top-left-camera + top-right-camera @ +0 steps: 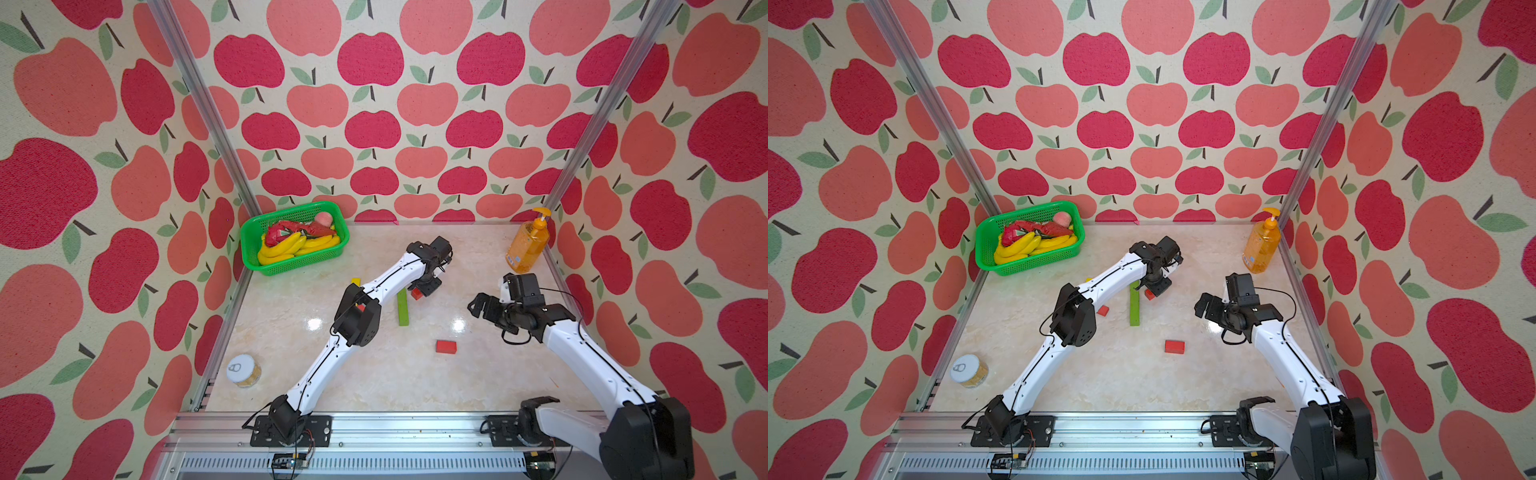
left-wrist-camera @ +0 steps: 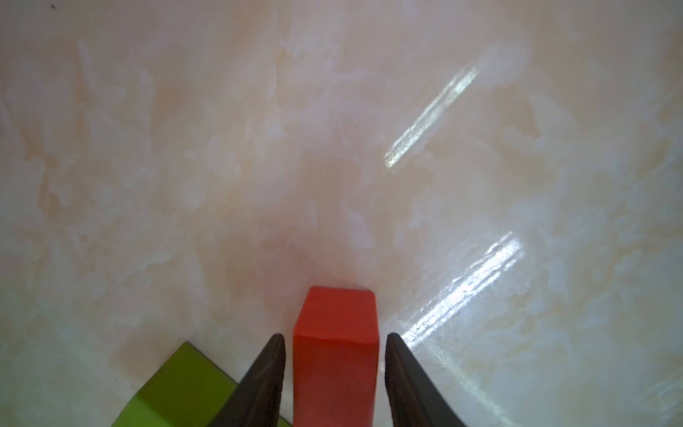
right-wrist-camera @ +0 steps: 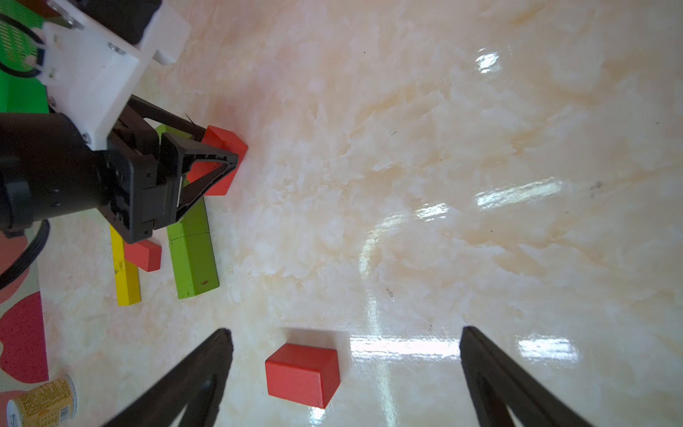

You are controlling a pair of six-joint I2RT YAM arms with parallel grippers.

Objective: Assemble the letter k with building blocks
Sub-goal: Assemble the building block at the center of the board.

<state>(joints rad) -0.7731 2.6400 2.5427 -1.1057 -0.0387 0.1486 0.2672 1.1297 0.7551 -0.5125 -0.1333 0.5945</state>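
Observation:
A green bar of bricks (image 1: 402, 307) (image 1: 1134, 305) lies mid-table. Beside its far end a red brick (image 2: 334, 355) (image 3: 225, 142) sits on the table between the fingers (image 2: 266, 377) of my left gripper (image 1: 419, 293) (image 2: 335, 338). The jaws stand open, with a thin gap on each side of the brick. Another red brick (image 1: 446, 346) (image 3: 301, 373) lies alone nearer the front. My right gripper (image 1: 478, 305) (image 3: 345, 332) hangs wide open and empty, above and to the right of that brick. A yellow bar (image 3: 125, 273) and a red brick (image 1: 1103, 310) lie left of the green bar, partly hidden by the left arm.
A green basket (image 1: 253, 232) of bananas and other fruit stands at the back left. An orange soap bottle (image 1: 528, 245) is at the back right, and a can (image 1: 243, 370) at the front left. Apple-patterned walls enclose the table on three sides.

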